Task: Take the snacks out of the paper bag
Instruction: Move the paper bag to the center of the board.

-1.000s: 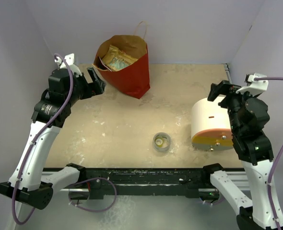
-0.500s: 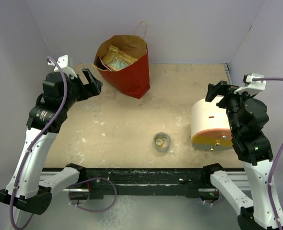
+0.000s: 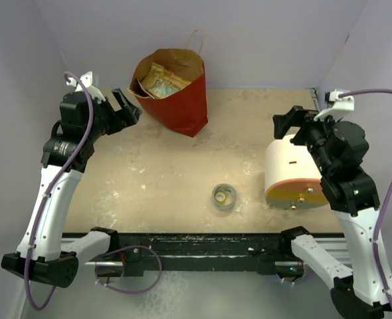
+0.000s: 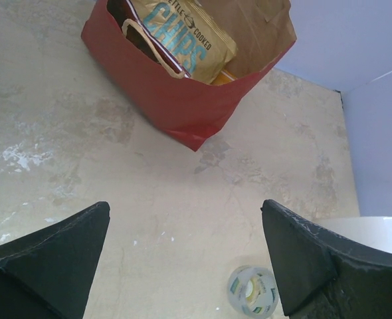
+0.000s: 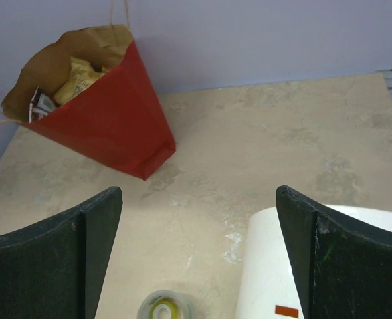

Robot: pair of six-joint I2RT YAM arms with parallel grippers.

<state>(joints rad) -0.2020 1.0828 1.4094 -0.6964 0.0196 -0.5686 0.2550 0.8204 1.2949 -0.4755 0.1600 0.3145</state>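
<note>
Your left gripper (image 3: 127, 107) is wide open and has nothing in it. It hangs in the air just beside the left side of the red paper bag (image 3: 183, 103), but you can see it is not touching the bag. The bag stands at the back of the table (image 3: 163, 166), left of the middle, and it leans over a bit with its brown mouth open. One thin handle (image 3: 197, 41) sticks up against the back wall. The snacks are all inside the bag. Look in the left wrist view and you see a golden-tan chips packet (image 4: 183, 40) with big teal letters on top. A bit of an orange packet (image 4: 226, 75) peeks out under it. In the right wrist view there is also a small packet (image 5: 39, 100) near the rim, too small to tell more. Your right gripper (image 3: 290, 127) is wide open too and holds nothing. It hangs over the back end of the cream-white cylinder (image 3: 290, 169), which lies on its side on the right, well apart from the bag. A small tape roll (image 3: 224, 197) lies flat near the front of the table, just left of the cylinder.
</note>
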